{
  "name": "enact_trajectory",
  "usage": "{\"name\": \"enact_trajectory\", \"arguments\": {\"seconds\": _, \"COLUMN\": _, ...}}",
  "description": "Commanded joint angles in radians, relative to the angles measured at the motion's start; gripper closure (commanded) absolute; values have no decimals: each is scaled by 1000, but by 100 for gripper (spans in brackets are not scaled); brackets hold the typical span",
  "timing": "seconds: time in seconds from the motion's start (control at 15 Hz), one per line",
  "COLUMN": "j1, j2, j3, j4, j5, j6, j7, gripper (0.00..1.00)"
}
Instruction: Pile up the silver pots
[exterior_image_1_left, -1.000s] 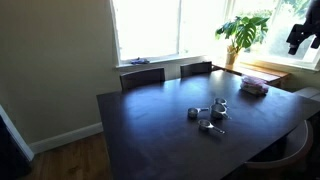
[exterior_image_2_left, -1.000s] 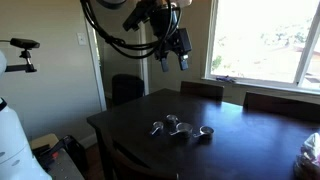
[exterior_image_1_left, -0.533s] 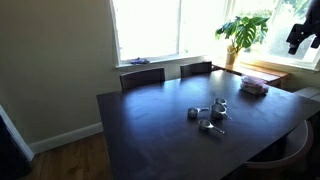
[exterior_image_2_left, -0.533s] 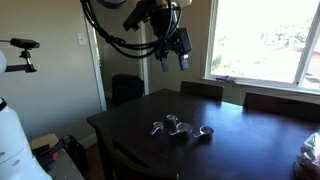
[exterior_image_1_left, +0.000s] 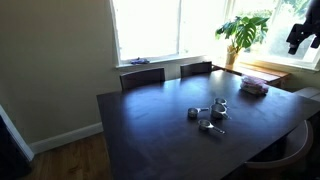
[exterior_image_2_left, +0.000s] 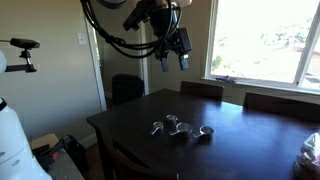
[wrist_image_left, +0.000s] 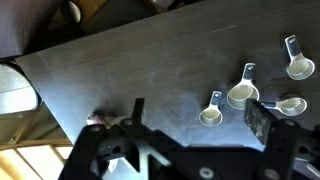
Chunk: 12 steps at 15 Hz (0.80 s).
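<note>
Silver pots (wrist_image_left: 240, 95), four of them with short handles, lie in a loose cluster at the right of the wrist view. They rest on the dark table (wrist_image_left: 120, 70), and none sits on another. The gripper (wrist_image_left: 196, 110) hangs well above them with its jaws spread wide and nothing between them. One finger (wrist_image_left: 132, 118) shows at the lower middle of that view, and the opposite one shows at the lower right, just beside the lowest pots in the picture. In an exterior view the gripper (exterior_image_2_left: 172, 52) is at the top centre, high over the table (exterior_image_2_left: 130, 140), and thick black cables (exterior_image_2_left: 110, 35) loop from the arm at the upper left. There the pots (exterior_image_2_left: 180, 127) are small bright spots at the middle of the frame, near the table's centre. In an exterior view the gripper (exterior_image_1_left: 297, 38) is a dark shape at the upper right edge, and the pots (exterior_image_1_left: 195, 113) sit right of centre on the table (exterior_image_1_left: 150, 125). Outward from there, a pinkish stack (exterior_image_1_left: 253, 85) rests near the table's far right corner. A green plant (exterior_image_1_left: 245, 30) stands by the window (exterior_image_1_left: 150, 30) at the upper right, and two chairs (exterior_image_1_left: 142, 77) are pushed in along the far side. A camera on a stand (exterior_image_2_left: 25, 45) shows at the left edge of the other exterior view.
</note>
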Motion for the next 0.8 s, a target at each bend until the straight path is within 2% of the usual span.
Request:
{"name": "enact_trajectory", "arguments": {"seconds": 0.0, "j1": 5, "j2": 9, "j3": -2, "j4": 5, "j5": -10, "j6": -2, "j7": 3, "gripper": 0}}
{"name": "enact_trajectory", "arguments": {"seconds": 0.27, "j1": 9, "j2": 143, "j3": 18, "j4": 78, "j5": -34, "j6": -26, "j7": 21, "gripper": 0}}
{"name": "enact_trajectory", "arguments": {"seconds": 0.73, "j1": 85, "j2": 412, "j3": 13, "j4": 225, "j5": -1, "j6": -21, "j7": -27, "gripper": 0}}
